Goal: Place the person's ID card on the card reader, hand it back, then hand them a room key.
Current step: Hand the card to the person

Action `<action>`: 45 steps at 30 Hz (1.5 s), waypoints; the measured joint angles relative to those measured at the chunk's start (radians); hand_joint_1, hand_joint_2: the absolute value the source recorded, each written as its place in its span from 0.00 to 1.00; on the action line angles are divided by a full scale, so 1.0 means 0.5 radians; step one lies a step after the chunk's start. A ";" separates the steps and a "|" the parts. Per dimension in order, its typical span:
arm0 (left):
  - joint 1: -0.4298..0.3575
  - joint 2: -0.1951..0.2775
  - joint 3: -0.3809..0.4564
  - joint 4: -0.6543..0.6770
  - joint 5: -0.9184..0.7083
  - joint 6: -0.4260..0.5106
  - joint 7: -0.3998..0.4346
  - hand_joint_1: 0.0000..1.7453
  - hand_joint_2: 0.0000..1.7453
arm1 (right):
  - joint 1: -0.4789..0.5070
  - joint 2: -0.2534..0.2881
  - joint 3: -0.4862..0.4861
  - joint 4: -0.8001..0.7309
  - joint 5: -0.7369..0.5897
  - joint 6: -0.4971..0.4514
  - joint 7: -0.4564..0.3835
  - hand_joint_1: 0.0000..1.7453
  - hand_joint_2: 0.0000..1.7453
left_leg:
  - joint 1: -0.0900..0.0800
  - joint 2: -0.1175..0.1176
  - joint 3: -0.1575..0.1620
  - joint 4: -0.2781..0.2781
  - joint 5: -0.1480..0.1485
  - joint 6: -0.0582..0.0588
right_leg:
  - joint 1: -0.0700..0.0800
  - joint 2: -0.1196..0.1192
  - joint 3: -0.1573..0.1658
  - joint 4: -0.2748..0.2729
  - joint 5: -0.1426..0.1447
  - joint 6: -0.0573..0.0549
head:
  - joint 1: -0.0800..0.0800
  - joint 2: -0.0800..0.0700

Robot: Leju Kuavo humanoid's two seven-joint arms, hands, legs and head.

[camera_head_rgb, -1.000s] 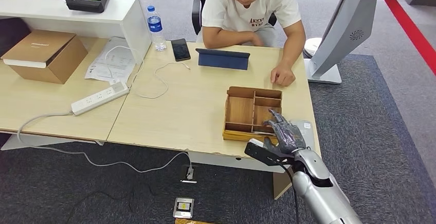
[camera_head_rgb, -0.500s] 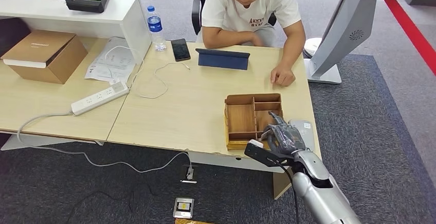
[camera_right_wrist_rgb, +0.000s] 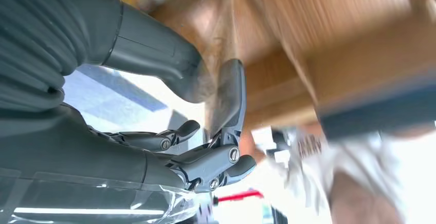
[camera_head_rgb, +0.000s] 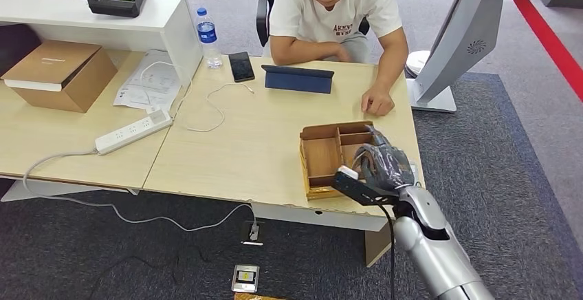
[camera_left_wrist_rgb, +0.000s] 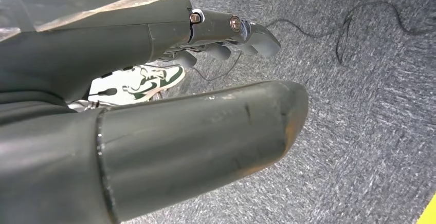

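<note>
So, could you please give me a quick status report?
Left hand empty, hanging over carpet. Right hand at brown wooden divided tray, grip unclear. Person's hand on table beyond tray.

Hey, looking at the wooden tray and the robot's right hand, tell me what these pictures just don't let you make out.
- Tray compartments nearest the right hand: in the head view the hand covers that side of the wooden tray, so any card there is hidden.
- What the right hand holds: the right wrist view is motion-blurred; a thin edge between thumb and finger cannot be identified.
- Grey card reader: mostly hidden behind the hand.
- Left hand: farther fingers largely blocked by the nearest one.
</note>
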 joint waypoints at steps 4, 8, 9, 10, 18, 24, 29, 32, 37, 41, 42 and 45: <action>0.003 0.000 0.000 0.000 0.011 0.000 -0.006 0.00 0.00 | -0.124 -0.013 -0.077 -0.174 -0.036 0.080 0.030 1.00 1.00 | 0.000 0.001 0.000 0.000 0.001 0.000 | 0.000 0.000 0.000 0.000 0.001 0.001 | 0.000 0.000; 0.005 0.000 0.000 0.000 0.011 0.000 -0.009 0.00 0.00 | -0.214 -0.024 -0.133 -0.309 -0.068 0.146 0.037 1.00 1.00 | 0.000 0.001 0.000 0.000 0.001 0.000 | 0.000 0.000 0.000 0.000 0.001 0.001 | 0.000 -0.001; 0.004 0.000 0.000 0.000 0.009 0.000 -0.011 0.00 0.00 | -0.232 -0.027 -0.138 -0.327 -0.072 0.161 0.037 1.00 1.00 | 0.000 0.001 0.000 0.000 0.001 0.000 | 0.000 0.000 0.000 0.000 0.001 0.001 | 0.000 0.000; 0.004 0.000 0.000 0.000 0.006 0.000 -0.015 0.00 0.00 | -0.249 -0.030 -0.139 -0.341 -0.076 0.175 0.037 1.00 1.00 | 0.000 0.001 0.000 0.000 0.001 0.000 | 0.000 0.000 0.000 0.000 0.001 0.001 | 0.000 0.000; 0.004 0.000 -0.002 0.000 -0.005 0.000 -0.037 0.00 0.00 | -0.302 -0.032 -0.140 -0.354 -0.096 0.199 0.024 1.00 1.00 | 0.000 0.000 0.000 0.000 0.001 0.000 | 0.000 0.000 0.000 0.000 0.001 0.001 | 0.000 0.000; 0.000 0.001 -0.054 0.000 -0.101 0.026 -0.125 0.00 0.00 | -0.735 0.029 -0.127 0.128 -0.067 0.169 -0.166 1.00 1.00 | 0.000 -0.001 -0.002 0.000 0.003 -0.001 | 0.000 0.000 -0.001 0.001 0.002 0.000 | 0.000 0.000; -0.022 0.004 -0.099 0.000 -0.153 0.005 -0.127 0.00 0.00 | -1.007 0.096 -0.117 0.462 -0.065 0.298 -0.088 1.00 1.00 | 0.000 -0.001 -0.003 0.000 0.003 -0.001 | 0.000 -0.001 -0.001 0.001 0.002 0.000 | 0.000 0.000; -0.041 0.005 -0.122 0.000 -0.166 -0.007 -0.125 0.00 0.00 | -1.121 0.134 -0.110 0.626 -0.047 0.356 -0.014 1.00 1.00 | 0.000 -0.001 -0.003 0.000 0.003 -0.001 | 0.000 -0.001 -0.002 0.001 0.002 0.000 | 0.000 0.000; -0.051 0.009 -0.152 -0.001 -0.152 -0.013 -0.104 0.00 0.00 | -1.244 0.192 -0.105 0.832 -0.050 0.406 0.081 1.00 1.00 | 0.000 -0.001 -0.003 0.000 0.003 -0.001 | 0.000 0.000 -0.002 0.001 0.002 0.000 | 0.000 0.000; -0.045 0.010 -0.155 -0.001 -0.138 -0.012 -0.093 0.00 0.00 | -1.291 0.234 -0.103 0.928 -0.049 0.420 0.118 1.00 1.00 | 0.000 -0.001 -0.003 0.000 0.003 -0.001 | 0.000 0.000 -0.003 0.001 0.002 0.000 | 0.000 0.000; -0.044 0.010 -0.157 -0.001 -0.137 -0.012 -0.092 0.00 0.00 | -1.300 0.243 -0.103 0.950 -0.049 0.420 0.119 1.00 1.00 | 0.000 -0.001 -0.003 0.000 0.003 -0.001 | 0.000 -0.001 -0.003 0.001 0.002 0.000 | 0.000 0.000; -0.042 0.010 -0.163 -0.001 -0.134 -0.012 -0.091 0.00 0.00 | -1.319 0.263 -0.101 0.998 -0.049 0.421 0.121 1.00 1.00 | 0.000 0.000 -0.003 0.000 0.003 -0.001 | 0.000 -0.001 -0.003 0.001 0.002 0.000 | 0.000 0.000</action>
